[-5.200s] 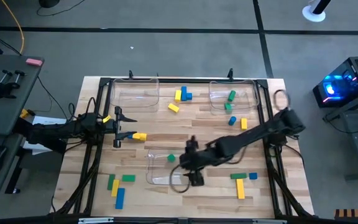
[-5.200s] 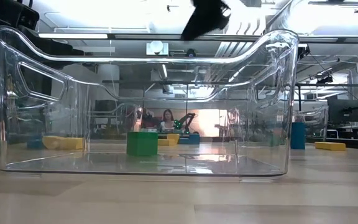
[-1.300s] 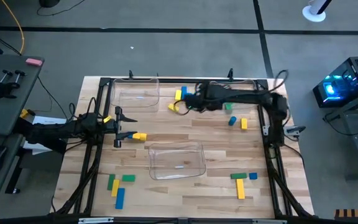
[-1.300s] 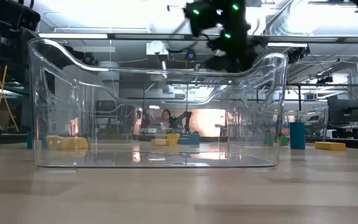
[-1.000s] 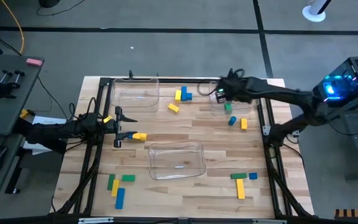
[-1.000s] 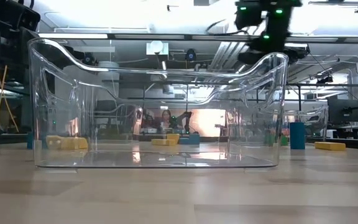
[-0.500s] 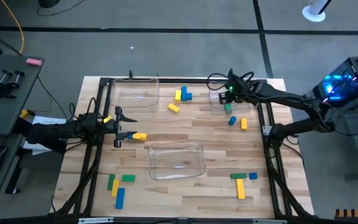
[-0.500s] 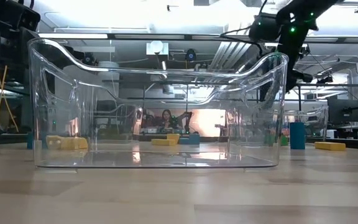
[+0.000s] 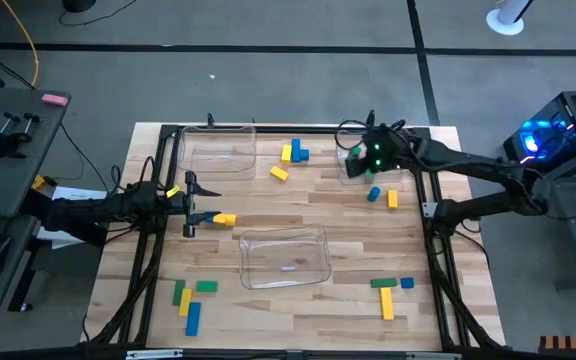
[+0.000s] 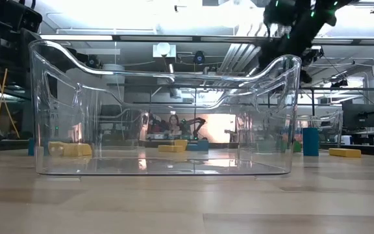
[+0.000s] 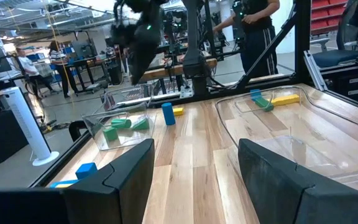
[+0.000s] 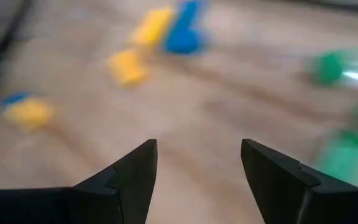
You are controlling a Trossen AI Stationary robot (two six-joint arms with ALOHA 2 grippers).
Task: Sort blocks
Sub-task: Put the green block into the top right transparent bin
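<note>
The right end effector (image 9: 372, 157), fingers apart and empty, hangs over the far-right bin (image 9: 352, 168) and could clip its rim if it dips.

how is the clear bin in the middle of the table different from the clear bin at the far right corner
The middle bin holds no blocks, while the far right bin has green blocks in it. The middle bin sits alone near the table's centre front with no arm over it; the far right bin sits at the back edge with the right gripper above it, fingers apart. Both are clear plastic, rectangular and upright on the wooden table.
</note>
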